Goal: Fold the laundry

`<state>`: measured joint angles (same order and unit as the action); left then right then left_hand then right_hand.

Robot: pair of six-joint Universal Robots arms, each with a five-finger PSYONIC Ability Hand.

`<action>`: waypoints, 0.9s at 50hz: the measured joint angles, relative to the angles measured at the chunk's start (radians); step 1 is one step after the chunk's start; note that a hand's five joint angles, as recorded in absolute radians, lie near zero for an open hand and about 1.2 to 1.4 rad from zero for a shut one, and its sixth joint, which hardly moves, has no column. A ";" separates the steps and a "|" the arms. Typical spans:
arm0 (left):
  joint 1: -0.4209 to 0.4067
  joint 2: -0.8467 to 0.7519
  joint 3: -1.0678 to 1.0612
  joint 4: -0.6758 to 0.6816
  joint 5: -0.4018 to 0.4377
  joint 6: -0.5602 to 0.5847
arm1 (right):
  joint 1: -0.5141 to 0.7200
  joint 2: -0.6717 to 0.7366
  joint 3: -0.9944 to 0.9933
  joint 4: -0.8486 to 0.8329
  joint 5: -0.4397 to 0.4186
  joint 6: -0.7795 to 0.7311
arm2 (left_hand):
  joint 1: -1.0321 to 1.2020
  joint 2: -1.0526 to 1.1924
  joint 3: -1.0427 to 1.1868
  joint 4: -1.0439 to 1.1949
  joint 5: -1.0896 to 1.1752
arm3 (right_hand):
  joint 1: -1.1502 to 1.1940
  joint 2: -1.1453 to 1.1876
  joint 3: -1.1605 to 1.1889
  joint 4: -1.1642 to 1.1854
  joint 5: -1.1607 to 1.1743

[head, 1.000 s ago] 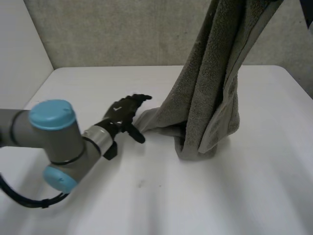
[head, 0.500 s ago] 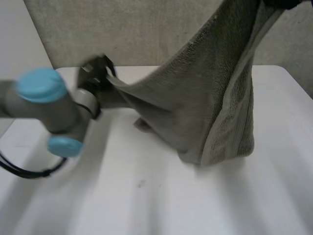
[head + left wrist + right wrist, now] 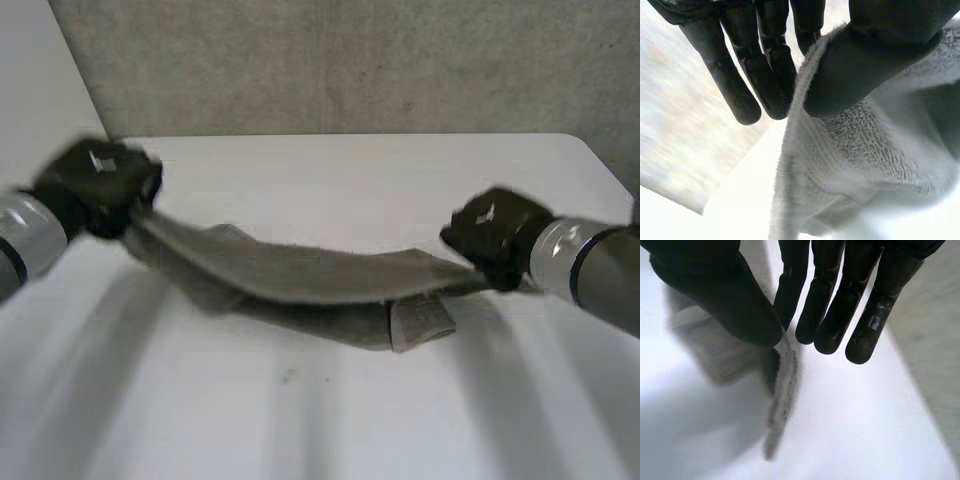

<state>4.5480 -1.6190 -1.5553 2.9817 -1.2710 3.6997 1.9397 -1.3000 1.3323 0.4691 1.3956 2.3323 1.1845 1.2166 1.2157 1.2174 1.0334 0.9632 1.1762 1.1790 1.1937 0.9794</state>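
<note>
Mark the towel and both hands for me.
towel [image 3: 300, 278], head view, middle of the span hanging between the hands.
left hand [image 3: 98, 187], head view, back of the hand, pinching one towel end.
right hand [image 3: 495, 237], head view, back of the hand, pinching the other end.

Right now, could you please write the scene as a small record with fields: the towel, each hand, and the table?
towel: grey, stretched between both hands, its middle sagging, its lower part seemingly resting on the table
left hand: at the towel's left end, pinching an edge between thumb and fingers
right hand: at the towel's right end, pinching an edge between thumb and fingers
table: white, under the towel
fold: not yet laid flat
</note>
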 measured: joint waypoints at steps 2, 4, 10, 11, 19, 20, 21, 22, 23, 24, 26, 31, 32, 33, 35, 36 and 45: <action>-0.001 -0.059 -0.019 -0.066 -0.004 0.067 | 0.004 0.048 -0.003 0.051 0.000 -0.040 | 0.000 0.000 0.000 0.000 0.000 | 0.000 0.000 0.000 0.000 0.000; -0.004 -0.111 -0.025 -0.101 -0.008 0.103 | 0.008 0.083 -0.013 0.069 0.000 -0.058 | 0.000 0.000 0.000 0.000 0.000 | 0.000 0.000 0.000 0.000 0.000; -0.018 -0.285 0.043 -0.133 -0.019 0.159 | 0.021 0.180 -0.106 0.054 0.018 -0.069 | 0.000 0.000 0.001 0.000 0.000 | 0.000 0.000 0.000 0.000 0.001; -0.024 -0.351 0.119 -0.118 -0.028 0.163 | 0.025 0.214 -0.176 0.019 0.043 -0.062 | 0.000 0.000 0.001 0.000 0.000 | 0.000 0.000 0.000 0.000 0.001; -0.057 -0.519 0.593 0.040 -0.112 0.081 | 0.044 0.286 -0.514 -0.332 0.184 0.004 | 0.000 0.000 0.001 0.000 0.000 | 0.000 0.005 0.005 0.000 0.002; -0.064 -0.524 0.657 0.088 -0.128 0.044 | 0.045 0.282 -0.536 -0.400 0.198 0.018 | 0.000 0.000 0.001 0.000 0.000 | 0.000 0.005 0.007 0.000 0.002; -0.068 -0.524 0.693 0.122 -0.137 0.018 | 0.046 0.273 -0.550 -0.474 0.209 0.033 | 0.000 0.000 0.001 0.000 0.000 | 0.000 0.005 0.007 0.000 0.002; -0.071 -0.521 0.724 0.160 -0.148 -0.010 | 0.046 0.262 -0.555 -0.534 0.217 0.046 | 0.000 0.000 0.001 0.000 0.000 | 0.000 0.005 0.007 0.000 0.002; -0.078 -0.509 0.773 0.242 -0.170 -0.072 | 0.047 0.235 -0.549 -0.656 0.230 0.072 | 0.000 0.000 0.001 0.000 0.000 | 0.000 0.005 0.007 0.000 0.002; -0.081 -0.499 0.790 0.287 -0.182 -0.104 | 0.047 0.219 -0.539 -0.715 0.235 0.084 | 0.000 0.000 0.001 0.000 0.000 | 0.000 0.005 0.007 0.000 0.002; -0.089 -0.447 0.806 0.457 -0.223 -0.225 | 0.048 0.164 -0.486 -0.881 0.242 0.119 | 0.000 0.000 0.001 0.001 0.000 | 0.000 0.005 0.007 0.000 0.003; -0.090 -0.344 0.670 0.652 -0.251 -0.353 | 0.047 0.065 -0.298 -1.063 0.210 0.158 | 0.004 0.000 0.001 0.001 0.004 | 0.000 0.005 0.007 0.000 0.007; -0.089 -0.328 0.627 0.669 -0.247 -0.363 | 0.047 0.057 -0.268 -1.068 0.201 0.161 | 0.004 0.000 0.001 0.001 0.004 | 0.000 0.005 0.007 0.000 0.007; -0.089 -0.328 0.627 0.669 -0.247 -0.363 | 0.047 0.057 -0.268 -1.068 0.201 0.161 | 0.004 0.000 0.001 0.001 0.004 | 0.000 0.005 0.007 0.000 0.007; -0.087 -0.298 0.520 0.685 -0.229 -0.375 | 0.045 0.040 -0.180 -1.063 0.172 0.163 | 0.004 0.000 0.001 0.000 0.004 | 0.000 0.005 0.007 0.000 0.007; -0.085 -0.285 0.456 0.684 -0.212 -0.375 | 0.044 0.037 -0.155 -1.056 0.163 0.163 | 0.004 0.000 0.001 0.000 0.004 | 0.000 0.005 0.007 0.000 0.007; -0.050 -0.256 -0.009 0.645 -0.076 -0.309 | 0.036 0.016 0.130 -0.872 0.040 0.155 | 0.004 0.001 0.001 0.000 0.004 | 0.000 0.005 0.007 0.000 0.007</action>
<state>4.4983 -1.8752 -1.5641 3.6270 -1.3466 3.3904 1.9753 -1.2841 1.4621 -0.4029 1.4357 2.4876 1.1886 1.2176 1.2164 1.2179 1.0378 0.9632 1.1810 1.1860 1.1939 0.9866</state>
